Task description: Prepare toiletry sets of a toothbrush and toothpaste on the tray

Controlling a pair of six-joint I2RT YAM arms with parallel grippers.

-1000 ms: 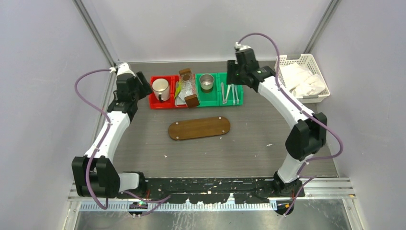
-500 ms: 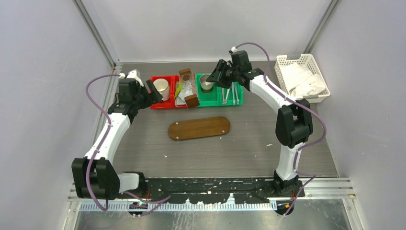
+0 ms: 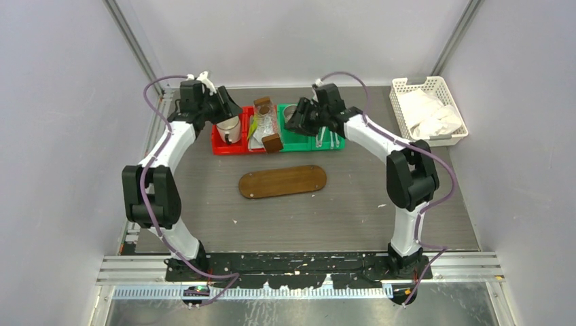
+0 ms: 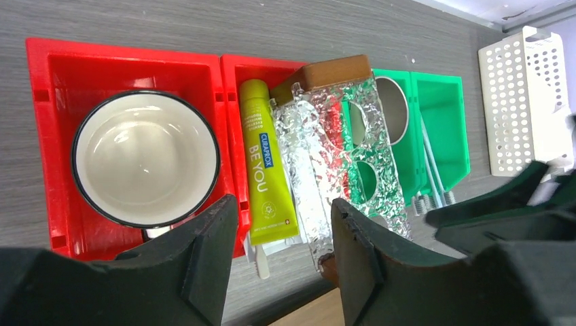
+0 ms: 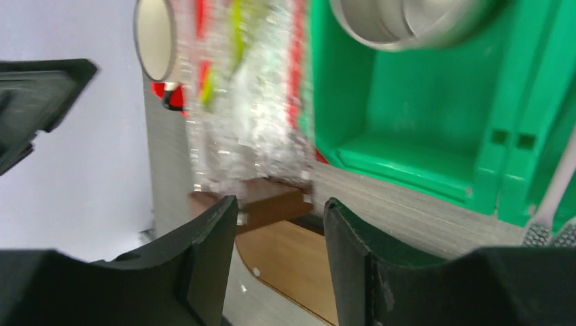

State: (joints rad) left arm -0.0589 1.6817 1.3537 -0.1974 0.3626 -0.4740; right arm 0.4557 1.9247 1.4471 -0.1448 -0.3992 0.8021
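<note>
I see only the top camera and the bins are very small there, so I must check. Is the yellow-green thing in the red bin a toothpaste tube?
Observer: Yes. The left wrist view shows a yellow-green tube printed CURAPROX BE YOU, lying flat in the red bin.
Operator: Does the left hand hold anything?
Observer: No. The left hand is open, nothing between its fingers.
Operator: Is the mug empty?
Observer: Yes, the white mug has nothing inside.
</note>
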